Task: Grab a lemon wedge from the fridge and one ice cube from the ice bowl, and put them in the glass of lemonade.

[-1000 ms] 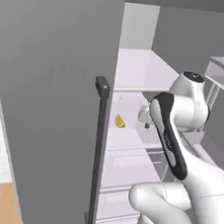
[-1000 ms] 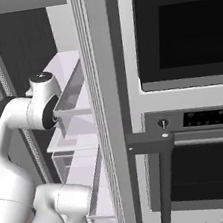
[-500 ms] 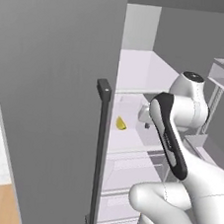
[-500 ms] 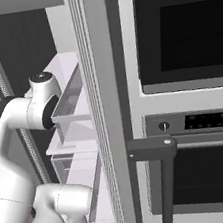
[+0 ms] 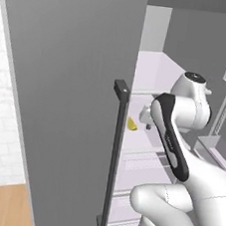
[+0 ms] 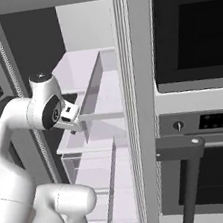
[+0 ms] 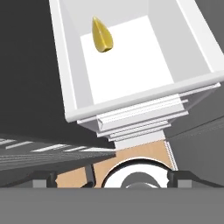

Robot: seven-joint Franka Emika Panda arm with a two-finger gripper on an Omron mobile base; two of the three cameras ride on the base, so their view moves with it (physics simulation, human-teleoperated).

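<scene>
I have the arm reaching into the open fridge point(image 5: 79, 80), forearm angled up and wrist bent down over a white shelf point(image 7: 131, 70). The gripper point(image 7: 111, 175) hangs above that shelf with its jaws spread fully and nothing between them. The lemon wedge point(image 7: 102, 35) lies alone near the shelf's far left corner. I read no labels anywhere.

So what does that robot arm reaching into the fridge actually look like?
The arm is made of smooth, rounded, glossy white segments, bulging at each joint. A long black band runs along one link, the round caps on the joints are dark, and no loose cables show. The gripper ends in two small dark finger tips.
</scene>
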